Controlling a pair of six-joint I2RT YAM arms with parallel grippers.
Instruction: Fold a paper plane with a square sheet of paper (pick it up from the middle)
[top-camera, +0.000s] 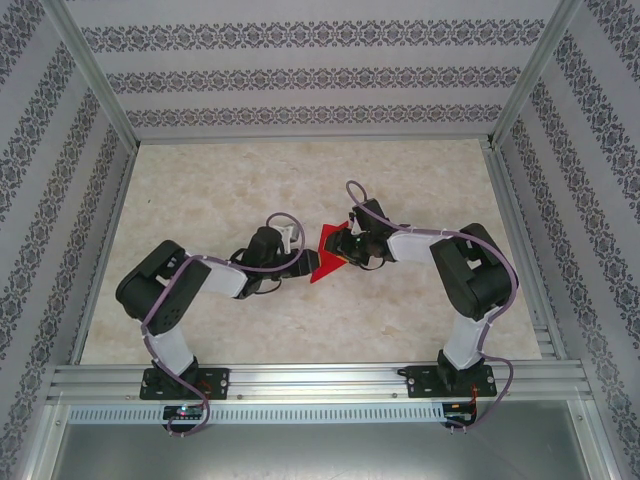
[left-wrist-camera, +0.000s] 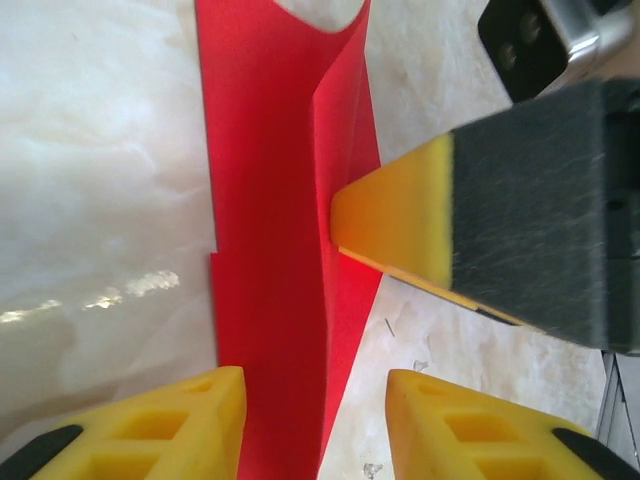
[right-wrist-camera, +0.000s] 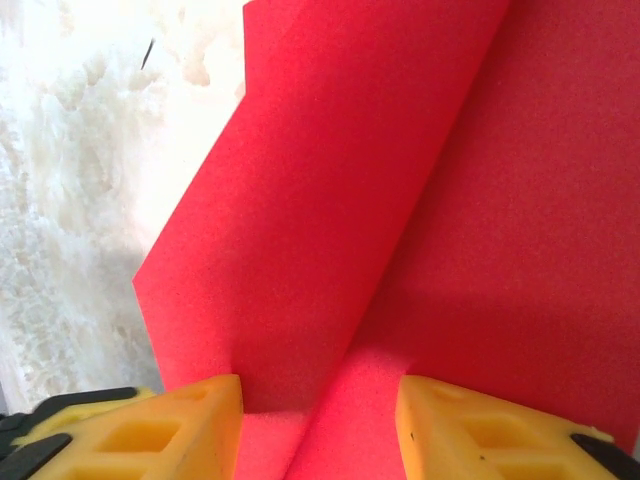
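Over the folded red paper (left-wrist-camera: 270, 200), left tool (left-wrist-camera: 315, 385) and right tool (right-wrist-camera: 320, 390) gape — seemingly released.

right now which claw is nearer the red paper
Right. The right claw is over the paper, one fingertip touching it; the left claw stands open straddling the paper's edge, contact unclear.

The paper (top-camera: 326, 255) is plain bright red and unmarked, a deeper red where its folds lie in shade. The bench (top-camera: 300, 170) is pale cream with faint marble-like mottling. The walls (top-camera: 300, 75) are white, striped with bands of grey-violet floral ornament. The frame rails (top-camera: 320, 380) are silvery metal. The left arm (top-camera: 160, 285) and right arm (top-camera: 470, 270) are black and white, trailing lilac cables (top-camera: 348, 186). The left fingers (left-wrist-camera: 170, 430) and right fingers (right-wrist-camera: 160, 430) are yellow with black bases.
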